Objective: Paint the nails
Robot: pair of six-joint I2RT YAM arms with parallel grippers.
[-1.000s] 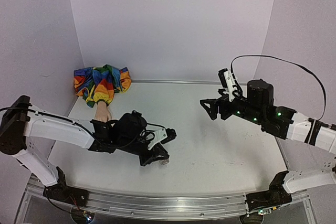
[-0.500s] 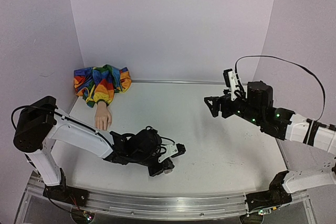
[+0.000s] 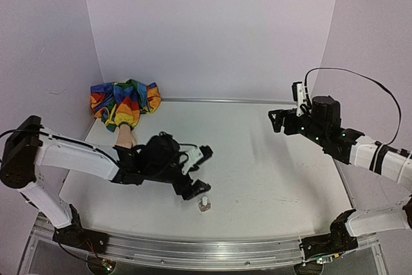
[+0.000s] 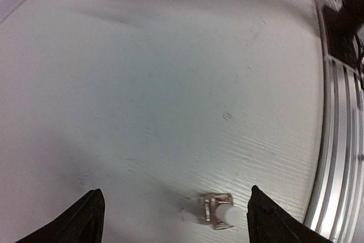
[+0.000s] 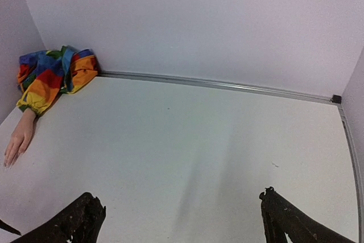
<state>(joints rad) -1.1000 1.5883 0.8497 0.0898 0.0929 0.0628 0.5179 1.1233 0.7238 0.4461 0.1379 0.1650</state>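
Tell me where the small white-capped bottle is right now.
In the top view the bottle sits on the table left of centre, near the front rail, close to the open left gripper but not touching its fingers.

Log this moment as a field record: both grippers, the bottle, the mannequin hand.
left gripper: open, holding nothing
right gripper: open, empty, raised at the right
bottle: small, white-capped, on the table near its front edge, clear of both grippers
mannequin hand: lies at the far left, fingers pointing toward the front
sleeve: rainbow-striped, bunched in the back left corner
nails: too small to tell whether painted
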